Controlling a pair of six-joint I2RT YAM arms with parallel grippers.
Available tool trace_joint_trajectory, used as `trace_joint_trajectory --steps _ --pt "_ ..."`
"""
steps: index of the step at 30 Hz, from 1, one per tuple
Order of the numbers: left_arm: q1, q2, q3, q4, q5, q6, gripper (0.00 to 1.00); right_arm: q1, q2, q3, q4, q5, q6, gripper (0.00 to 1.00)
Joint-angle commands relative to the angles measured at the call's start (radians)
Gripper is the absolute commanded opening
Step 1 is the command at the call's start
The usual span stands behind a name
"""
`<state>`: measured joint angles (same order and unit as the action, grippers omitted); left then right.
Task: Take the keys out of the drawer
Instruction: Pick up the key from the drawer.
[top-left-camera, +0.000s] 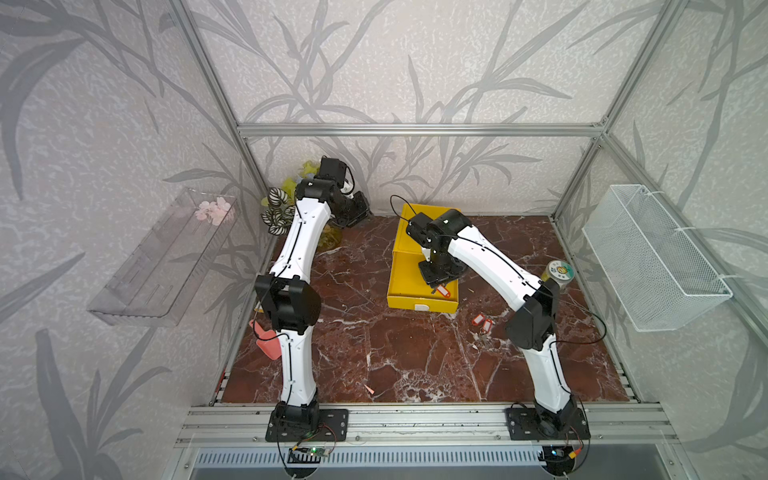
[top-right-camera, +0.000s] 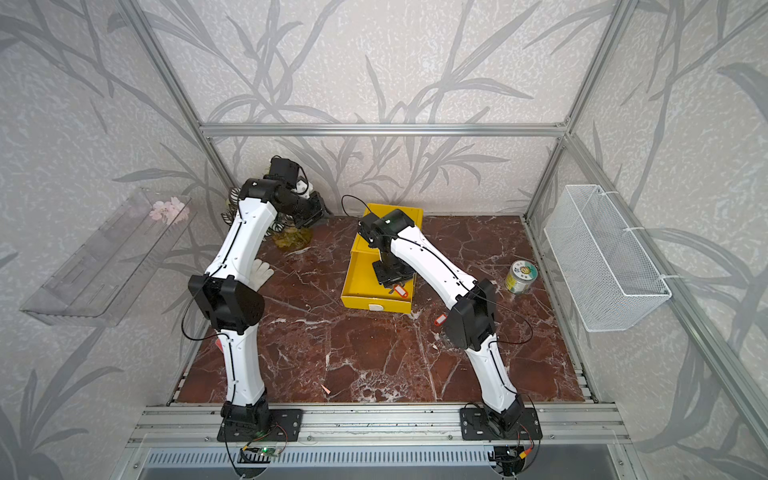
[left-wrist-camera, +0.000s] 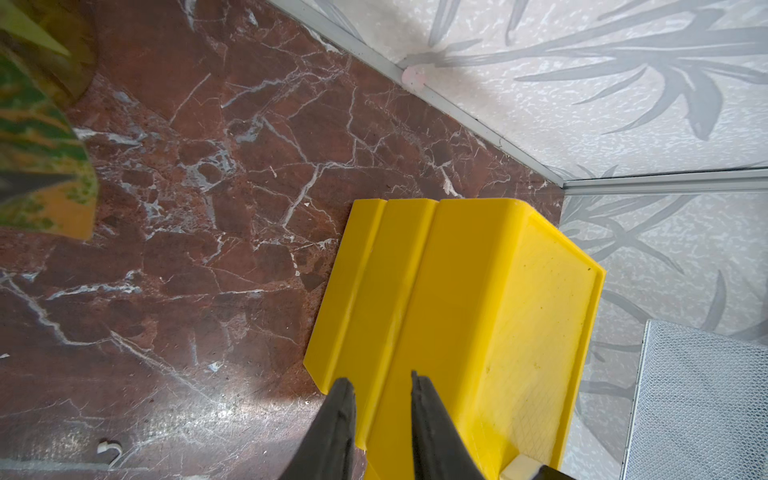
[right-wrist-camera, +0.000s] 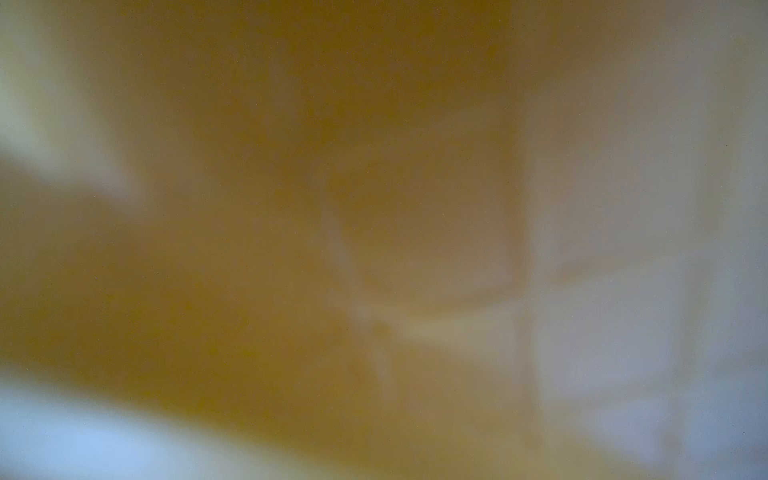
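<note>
The right end effector (top-left-camera: 437, 279) points down into the open yellow drawer (top-left-camera: 409, 302), directly over a red-orange tagged key (top-left-camera: 443, 291) lying by the drawer's front wall. Its jaws are hidden, so I cannot tell how wide they stand. Two more tagged keys (top-left-camera: 481, 321) lie on the desk (top-left-camera: 386, 357) just outside the drawer. The left end effector (left-wrist-camera: 382, 380) is partly spread, gripping nothing, near the yellow cabinet (left-wrist-camera: 478, 291).
</note>
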<state>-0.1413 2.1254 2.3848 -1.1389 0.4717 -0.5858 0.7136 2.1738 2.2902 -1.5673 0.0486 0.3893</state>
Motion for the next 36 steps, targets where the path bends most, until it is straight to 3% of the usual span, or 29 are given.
trace_joint_trajectory --steps 1,11,16,36 --pt "0.002 0.038 0.069 -0.057 0.007 0.009 0.27 -0.016 0.050 -0.058 -0.237 -0.067 -0.014 0.36" --pt "-0.012 0.047 0.105 -0.114 -0.026 0.034 0.27 0.049 0.068 -0.145 -0.238 -0.025 -0.032 0.32" --pt "-0.015 0.023 0.097 -0.129 -0.035 0.040 0.27 0.124 0.079 -0.151 -0.214 0.066 -0.062 0.29" --pt "-0.016 0.038 0.145 -0.117 -0.031 0.033 0.27 0.126 0.123 0.079 -0.231 0.225 -0.078 0.07"
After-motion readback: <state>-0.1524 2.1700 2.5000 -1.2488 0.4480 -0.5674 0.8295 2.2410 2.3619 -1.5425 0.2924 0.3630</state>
